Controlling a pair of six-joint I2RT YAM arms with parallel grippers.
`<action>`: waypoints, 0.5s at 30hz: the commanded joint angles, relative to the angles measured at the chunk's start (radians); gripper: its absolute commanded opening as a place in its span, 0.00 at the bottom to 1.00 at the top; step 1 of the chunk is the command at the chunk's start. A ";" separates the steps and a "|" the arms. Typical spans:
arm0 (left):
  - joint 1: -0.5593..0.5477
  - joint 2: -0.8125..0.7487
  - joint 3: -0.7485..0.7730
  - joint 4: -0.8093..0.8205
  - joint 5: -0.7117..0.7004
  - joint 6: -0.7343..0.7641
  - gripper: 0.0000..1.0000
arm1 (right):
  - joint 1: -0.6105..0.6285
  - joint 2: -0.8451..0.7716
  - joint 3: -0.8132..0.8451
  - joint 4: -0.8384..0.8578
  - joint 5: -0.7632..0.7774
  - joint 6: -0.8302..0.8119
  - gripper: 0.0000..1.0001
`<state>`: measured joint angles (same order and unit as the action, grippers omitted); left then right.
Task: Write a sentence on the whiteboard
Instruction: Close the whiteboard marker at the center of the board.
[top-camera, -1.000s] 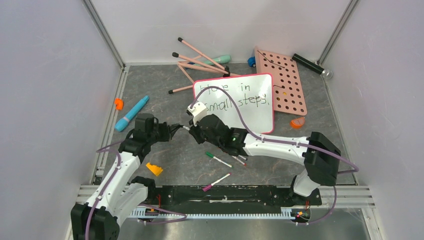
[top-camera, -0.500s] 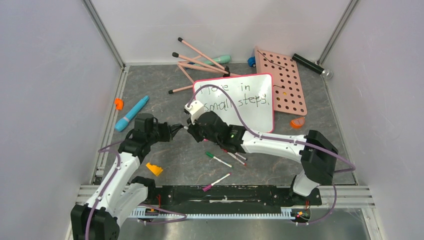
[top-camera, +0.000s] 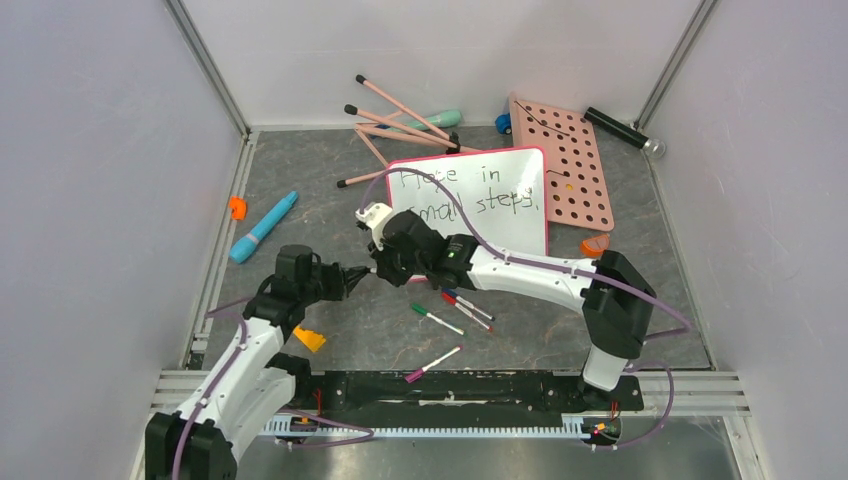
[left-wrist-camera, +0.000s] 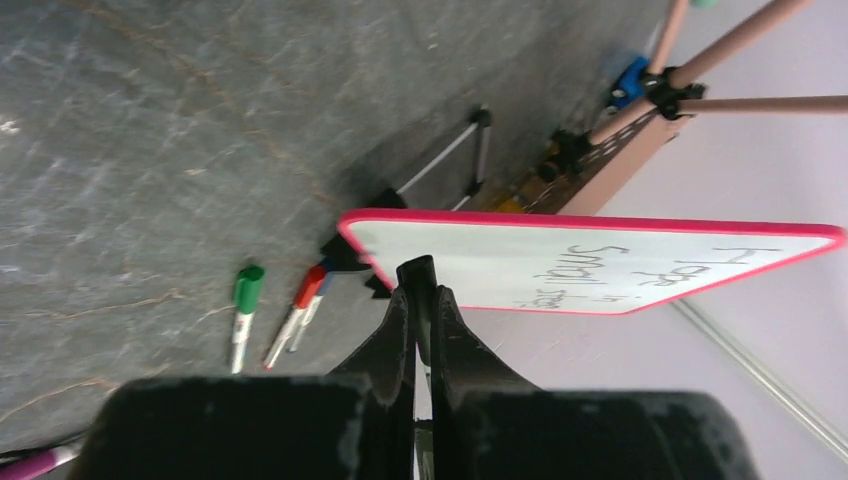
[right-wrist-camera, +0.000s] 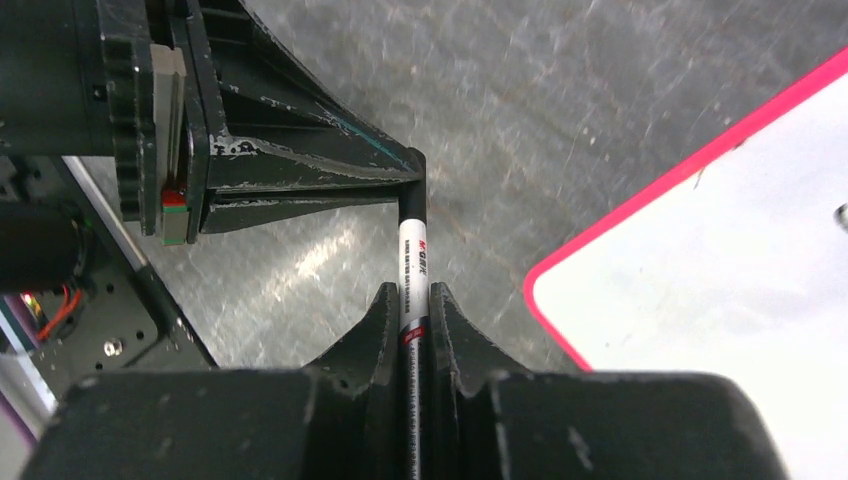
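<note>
We see the main risk in a slip: the right end effector (right-wrist-camera: 412, 300) is clamped tight on the black marker (right-wrist-camera: 414, 262) and the left end effector (right-wrist-camera: 414, 178) is pinched closed on its far end, just off the near-left corner of the whiteboard (top-camera: 510, 225). A skewed pull could drop it on the desk (top-camera: 300, 180). The top view shows the sentence (top-camera: 500, 200) across the whiteboard's far half, while only the left wrist view shows the whiteboard tilted up on its black clips (left-wrist-camera: 345, 255).

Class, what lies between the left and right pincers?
A thin white-and-black marker pen, its ends gripped by the left pincer and right pincer, shown in the right wrist view.
</note>
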<state>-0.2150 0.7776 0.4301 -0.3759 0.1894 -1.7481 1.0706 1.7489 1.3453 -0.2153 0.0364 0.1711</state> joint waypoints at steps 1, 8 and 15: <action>-0.058 0.012 -0.061 0.126 0.209 -0.035 0.02 | 0.006 0.019 0.048 -0.037 -0.010 -0.021 0.00; -0.083 0.064 -0.142 0.152 0.199 -0.011 0.02 | 0.028 0.100 0.154 -0.240 0.026 -0.045 0.00; -0.082 0.141 -0.224 0.208 0.163 0.006 0.02 | 0.034 0.262 0.254 -0.318 -0.019 -0.048 0.00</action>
<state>-0.2920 0.8700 0.2394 -0.2249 0.3168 -1.7527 1.0977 1.9472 1.5272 -0.5056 0.0441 0.1364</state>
